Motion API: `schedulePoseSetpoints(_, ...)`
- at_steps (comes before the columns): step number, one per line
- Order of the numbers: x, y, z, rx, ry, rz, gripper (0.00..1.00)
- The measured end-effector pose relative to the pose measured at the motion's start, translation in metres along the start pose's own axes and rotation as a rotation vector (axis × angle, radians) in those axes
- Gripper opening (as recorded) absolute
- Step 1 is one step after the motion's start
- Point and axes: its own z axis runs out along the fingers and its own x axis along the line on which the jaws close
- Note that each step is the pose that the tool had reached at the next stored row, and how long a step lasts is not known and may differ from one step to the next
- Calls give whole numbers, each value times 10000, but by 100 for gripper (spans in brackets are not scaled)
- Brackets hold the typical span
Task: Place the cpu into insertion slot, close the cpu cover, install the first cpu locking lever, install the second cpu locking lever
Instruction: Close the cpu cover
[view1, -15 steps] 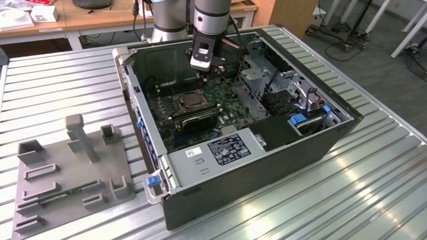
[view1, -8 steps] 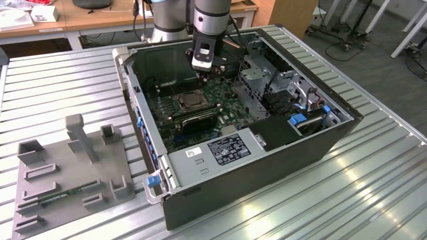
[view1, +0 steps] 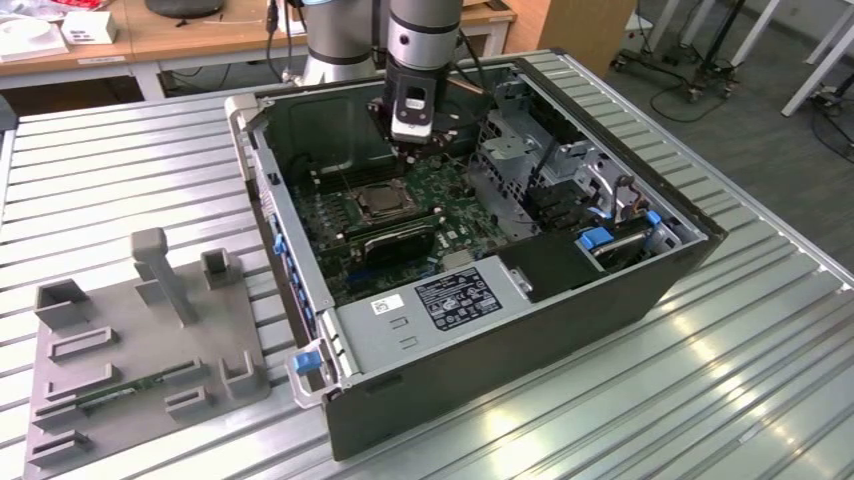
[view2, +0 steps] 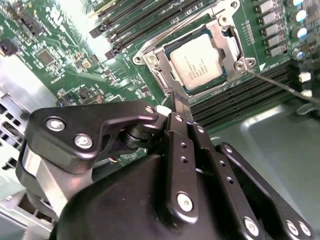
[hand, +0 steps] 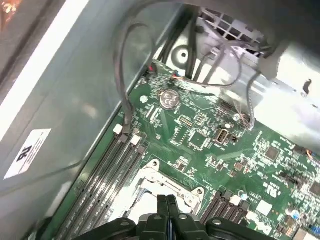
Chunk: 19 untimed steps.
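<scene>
A ribbed metal tabletop (view1: 694, 400) is seen nearest. On it, at the exterior view's left, a grey fixture (view1: 147, 340) is set, and a small green card (view1: 134, 388) lies on the fixture. Beside it, toward the exterior view's right, an open computer case (view1: 534, 330) is laid on its side. The near end of the case is taken up by a labelled power supply (view1: 427, 310). A metal drive cage (view1: 514, 150) is mounted farther in, at the exterior view's right.

The green motherboard (view1: 454, 190) is exposed on the floor of the case. The cpu (view2: 197, 60) is seated in the insertion slot (view1: 355, 205), and its dull silver top is shown through the window of the cpu cover (view2: 156, 67), which is laid flat around it. A thin metal rod (view2: 280, 86) is seen running out from one corner of the cover across the long black memory slots (view2: 240, 102). Whether it is latched cannot be told.

The end effector (view2: 179, 102) is held just beside the edge of the socket with its black fingers (hand: 163, 202) clenched together on nothing. Contact with the cover cannot be told. Beyond the socket, a coin battery (hand: 168, 100) and loose grey cables (hand: 125, 75) are seen along the case wall.

The arm (view1: 420, 40) is lowered into the case from the far side, with wooden desks (view1: 200, 35) behind it.
</scene>
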Motion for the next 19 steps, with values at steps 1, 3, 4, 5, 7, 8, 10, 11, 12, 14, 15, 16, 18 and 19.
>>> schedulePoseSetpoints(1, 0, 0, 1, 9, 8, -174, 11)
schedulePoseSetpoints(3, 0, 0, 2, 27, 24, -528, 11)
schedulePoseSetpoints(4, 0, 0, 2, 38, 32, -719, 11)
schedulePoseSetpoints(5, 0, 0, 3, 47, 41, -897, 11)
schedulePoseSetpoints(7, 0, 0, 3, 64, 55, -1221, 11)
schedulePoseSetpoints(8, 0, 0, 3, 68, 58, -1301, 11)
schedulePoseSetpoints(10, 0, 0, 3, 70, 59, -1337, 11)
schedulePoseSetpoints(11, 0, 0, 3, 71, 59, -1338, 11)
schedulePoseSetpoints(12, 0, 0, 3, 71, 60, -1342, 11)
schedulePoseSetpoints(14, 0, 0, 3, 71, 59, -1345, 11)
schedulePoseSetpoints(15, 0, 0, 3, 71, 60, -1346, 11)
schedulePoseSetpoints(16, 0, 0, 3, 71, 60, -1345, 11)
schedulePoseSetpoints(18, 0, 0, 3, 71, 60, -1346, 11)
schedulePoseSetpoints(19, 0, 0, 3, 71, 60, -1346, 11)
